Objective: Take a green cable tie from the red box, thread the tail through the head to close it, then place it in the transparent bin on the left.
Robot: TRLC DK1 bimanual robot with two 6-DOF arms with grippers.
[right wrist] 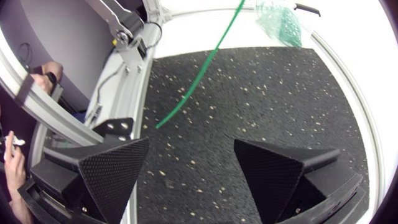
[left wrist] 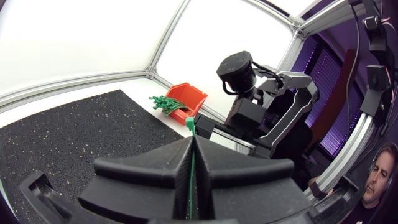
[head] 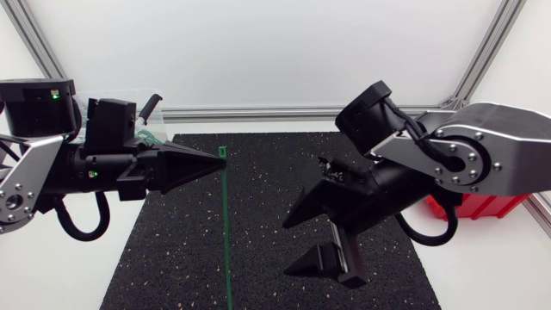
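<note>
the left tool [head: 220,162] is clamped on the green cable tie [head: 226,232] just below its head. the strap runs straight from there toward the near edge of the black mat [head: 172,258]. the right tool [head: 287,250], fingers wide apart and empty, sits beside the free tail and looks best placed to catch it.

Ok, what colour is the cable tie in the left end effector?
The cable tie is green; clearest in the head view, held by the left end effector.
</note>
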